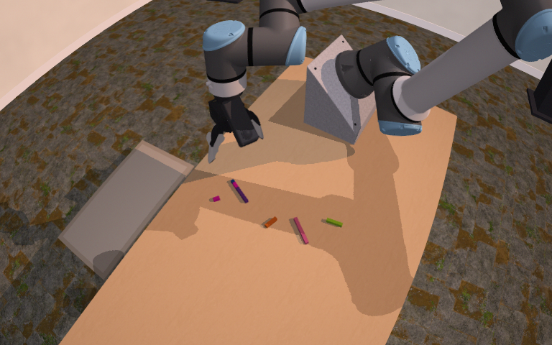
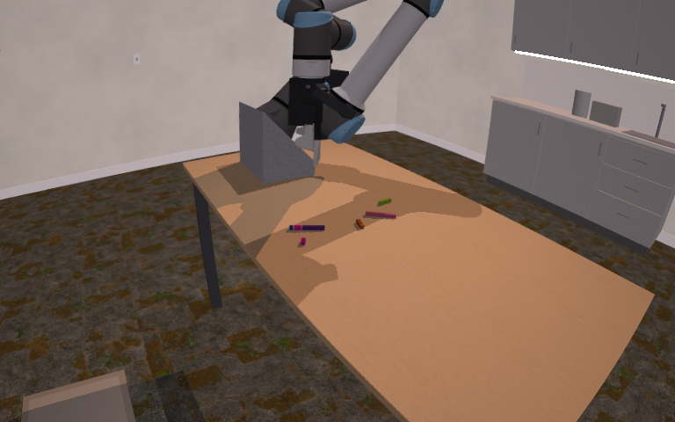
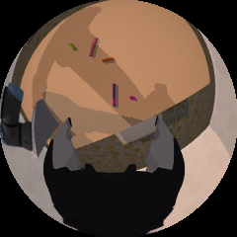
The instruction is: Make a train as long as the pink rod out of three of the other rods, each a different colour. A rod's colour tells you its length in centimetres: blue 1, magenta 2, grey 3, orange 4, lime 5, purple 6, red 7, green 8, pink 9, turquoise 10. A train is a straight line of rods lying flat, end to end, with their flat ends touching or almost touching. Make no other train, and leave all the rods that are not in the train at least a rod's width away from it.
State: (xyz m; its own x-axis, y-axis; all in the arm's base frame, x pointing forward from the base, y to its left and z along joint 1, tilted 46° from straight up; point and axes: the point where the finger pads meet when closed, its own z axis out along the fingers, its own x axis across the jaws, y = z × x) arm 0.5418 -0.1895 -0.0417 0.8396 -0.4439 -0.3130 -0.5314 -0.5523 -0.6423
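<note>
The pink rod lies flat near the middle of the table. A purple rod lies in one line with a magenta rod and a small blue rod, end to end. A second magenta rod lies apart near the table's edge. An orange rod and a lime rod lie beside the pink one. My gripper is open and empty, high above the table edge.
A grey wedge block stands at the table's far end under the arm. A flat grey tray lies on the floor beside the table. Cabinets stand along the far wall.
</note>
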